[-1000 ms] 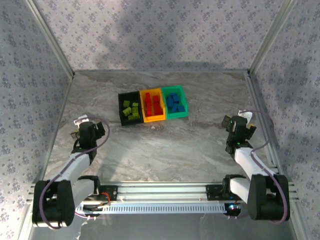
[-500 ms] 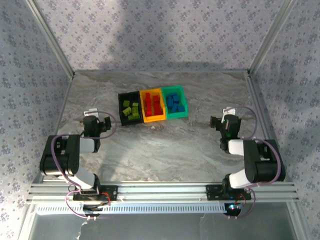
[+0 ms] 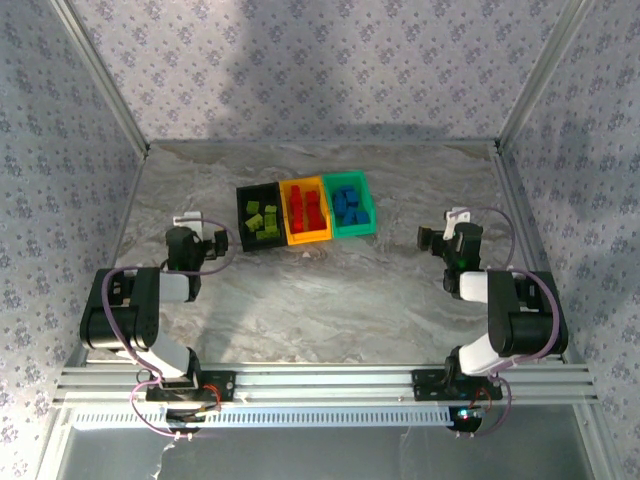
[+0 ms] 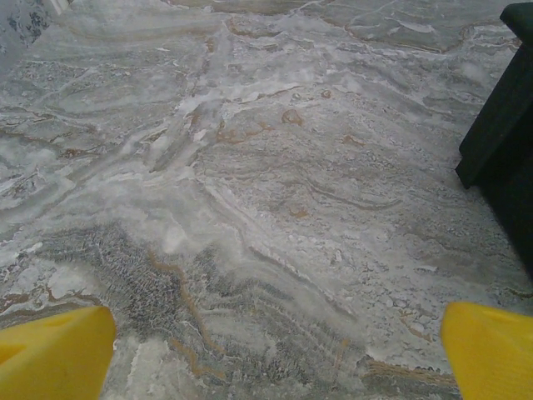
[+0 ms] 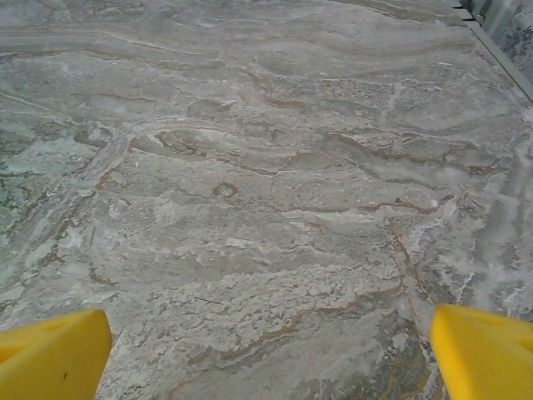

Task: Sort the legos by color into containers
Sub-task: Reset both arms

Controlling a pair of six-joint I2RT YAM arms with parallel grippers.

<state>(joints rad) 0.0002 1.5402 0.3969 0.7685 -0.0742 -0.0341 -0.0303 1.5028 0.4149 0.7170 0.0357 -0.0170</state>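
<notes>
At left, the left gripper point(image 4: 275, 354) hangs low over the table point(image 3: 330, 300), jaws wide and empty. At centre rear, three bins touch in a row: the black bin point(image 3: 245, 215) holds lime legos point(image 3: 262, 222), the orange bin point(image 3: 288, 212) red legos point(image 3: 306, 209), and the green bin point(image 3: 366, 203) blue legos point(image 3: 347, 204). At right, the right gripper point(image 5: 271, 354) has its jaws wide and empty.

place: robot lab cell | proof: aluminium rail point(image 3: 320, 384) carrying two arms point(image 3: 125, 315) | patterned walls point(image 3: 300, 60) boxing a marbled surface point(image 3: 330, 300)
</notes>
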